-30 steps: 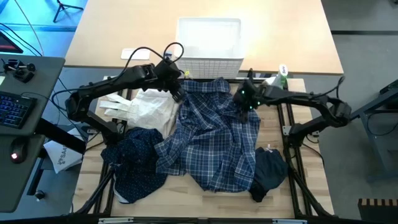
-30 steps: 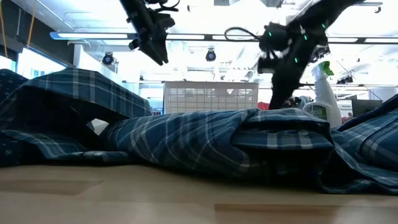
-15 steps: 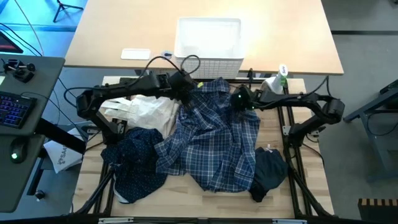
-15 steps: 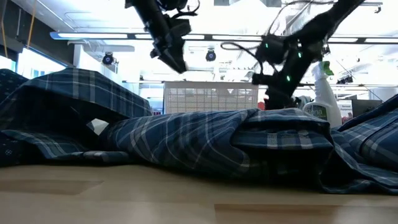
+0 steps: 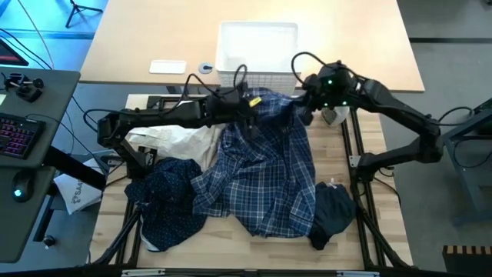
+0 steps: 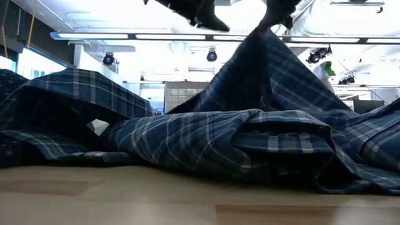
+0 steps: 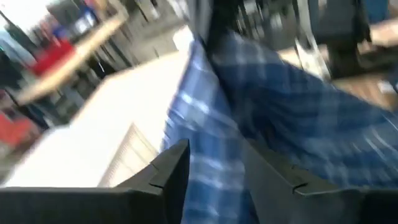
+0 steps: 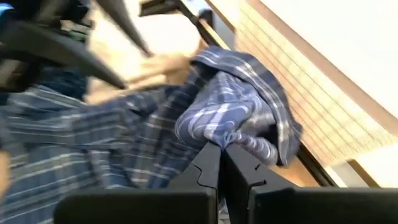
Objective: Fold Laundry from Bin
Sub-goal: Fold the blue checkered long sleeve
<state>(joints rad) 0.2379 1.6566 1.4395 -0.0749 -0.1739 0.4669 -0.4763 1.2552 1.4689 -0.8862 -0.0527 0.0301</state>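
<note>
Jaws of the right gripper (image 8: 221,163) clenched on a bunch of the plaid shirt (image 5: 265,165), pinching the fabric near its far edge beside the bin (image 5: 257,48). Jaws of the left gripper (image 7: 214,163) parted, fingers (image 7: 171,168) spread with plaid cloth showing between them; cannot tell whether any fabric is actually caught.

Largest on the table (image 5: 384,196): the plaid shirt, sprawled across the middle, its far part hoisted into a peak under the right gripper in the low view (image 6: 269,69), the rest lying rumpled in folds. To its left, the navy dotted shirt (image 5: 165,201), heaped at the near-left corner and touching the plaid. Above that, a cream cloth bag (image 5: 181,137) lying flat beneath the left arm. Beyond the shirts, the white lattice bin, standing upright on the far tabletop, just past the raised plaid edge. At the near right, the plain dark navy piece (image 5: 332,215), crumpled against the plaid's hem. Smallest, a spray bottle (image 5: 335,115) by the right gripper, mostly hidden behind the arm.
</note>
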